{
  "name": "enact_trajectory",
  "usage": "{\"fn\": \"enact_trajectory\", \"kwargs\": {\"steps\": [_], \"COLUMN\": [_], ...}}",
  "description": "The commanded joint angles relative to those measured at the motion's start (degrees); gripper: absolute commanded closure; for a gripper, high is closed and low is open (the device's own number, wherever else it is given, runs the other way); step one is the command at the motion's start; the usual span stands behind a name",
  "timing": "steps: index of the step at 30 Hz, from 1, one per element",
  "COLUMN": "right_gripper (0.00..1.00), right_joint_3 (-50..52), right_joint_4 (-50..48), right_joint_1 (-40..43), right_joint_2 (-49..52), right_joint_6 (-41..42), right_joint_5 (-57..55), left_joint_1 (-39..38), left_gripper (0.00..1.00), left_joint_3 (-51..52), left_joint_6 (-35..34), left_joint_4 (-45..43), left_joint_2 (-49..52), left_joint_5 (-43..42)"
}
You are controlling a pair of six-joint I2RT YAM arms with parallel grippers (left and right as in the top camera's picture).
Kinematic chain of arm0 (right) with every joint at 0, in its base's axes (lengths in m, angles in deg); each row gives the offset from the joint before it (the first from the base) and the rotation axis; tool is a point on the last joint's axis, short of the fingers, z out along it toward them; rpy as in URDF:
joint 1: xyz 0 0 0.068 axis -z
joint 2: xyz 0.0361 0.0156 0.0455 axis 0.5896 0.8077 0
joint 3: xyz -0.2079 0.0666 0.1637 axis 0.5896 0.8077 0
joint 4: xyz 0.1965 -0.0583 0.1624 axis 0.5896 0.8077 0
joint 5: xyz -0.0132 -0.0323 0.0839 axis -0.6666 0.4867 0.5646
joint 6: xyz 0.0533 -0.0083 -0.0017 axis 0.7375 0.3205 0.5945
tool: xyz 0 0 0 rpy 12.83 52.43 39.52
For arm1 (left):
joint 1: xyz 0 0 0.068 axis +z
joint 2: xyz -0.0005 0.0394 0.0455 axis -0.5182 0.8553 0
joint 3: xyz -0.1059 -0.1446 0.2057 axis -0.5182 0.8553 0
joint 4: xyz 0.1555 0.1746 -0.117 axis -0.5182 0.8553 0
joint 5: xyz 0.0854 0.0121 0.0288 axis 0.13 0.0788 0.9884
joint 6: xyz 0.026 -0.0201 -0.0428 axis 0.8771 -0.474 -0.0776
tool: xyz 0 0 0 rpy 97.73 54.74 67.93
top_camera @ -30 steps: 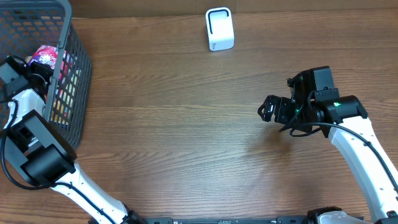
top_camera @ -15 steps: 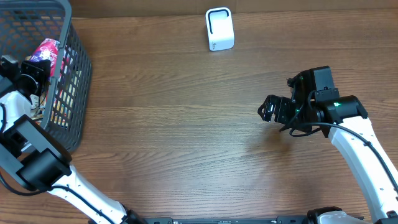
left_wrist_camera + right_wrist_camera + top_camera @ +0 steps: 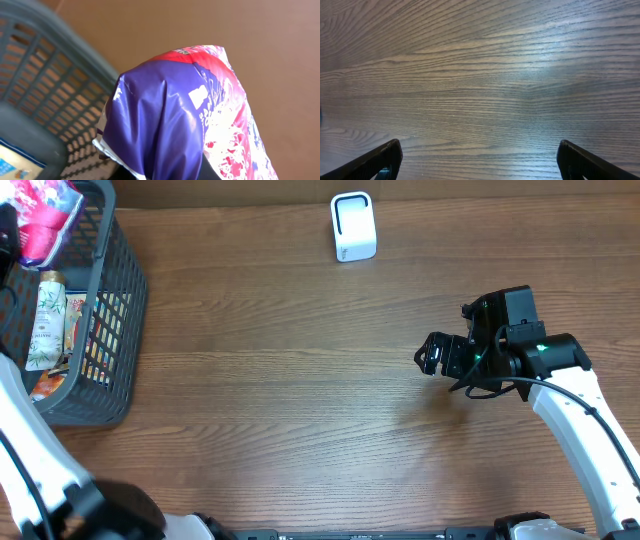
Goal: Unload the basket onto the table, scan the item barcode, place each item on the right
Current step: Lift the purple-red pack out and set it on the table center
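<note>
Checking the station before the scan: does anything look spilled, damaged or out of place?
Nothing stands out. The snack bag is crinkled with no tear showing, held over the basket; the scanner stands upright on the table; nothing looks spilled.

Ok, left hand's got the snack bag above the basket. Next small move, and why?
Probably swing the snack bag right, over the rim of the basket, toward the white scanner: the bag hangs over the basket, the scanner stands far across the table, and no barcode shows yet.
</note>
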Motion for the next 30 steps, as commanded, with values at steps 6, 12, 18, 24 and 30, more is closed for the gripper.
{"fn": "enact_trajectory", "kwargs": {"steps": [6,12,18,24,30], "right_gripper": [0.0,0.0,0.0,0.0,0.0], "right_joint_3": [-0.9,-0.9,-0.9,-0.9,-0.9], "right_joint_4": [-0.7,-1.4,-2.7,-2.7,-2.9], "right_joint_1": [-0.2,-0.2,-0.2,-0.2,-0.2], "right_joint_2": [-0.6,-0.6,-0.6,-0.6,-0.6], "right_joint_6": [-0.8,-0.8,-0.8,-0.8,-0.9], "right_joint_5": [1.9,2.2,2.2,2.2,1.2], "left_joint_1": [-9.6,-22.4,-38.2,-50.0,-56.2], "left_gripper": [0.96,0.96,0.96,0.96,0.96], "left_joint_3": [-1.2,-0.9,3.0,15.7,31.1], "left_joint_6": [12.2,28.3,32.7,32.2,27.8], "left_joint_4": [14.7,27.3,30.7,20.1,6.0], "left_joint_2": [-7.2,-6.4,-6.3,-6.2,-4.5], "left_joint_5": [-2.1,3.7,19.6,29.4,29.6]}}
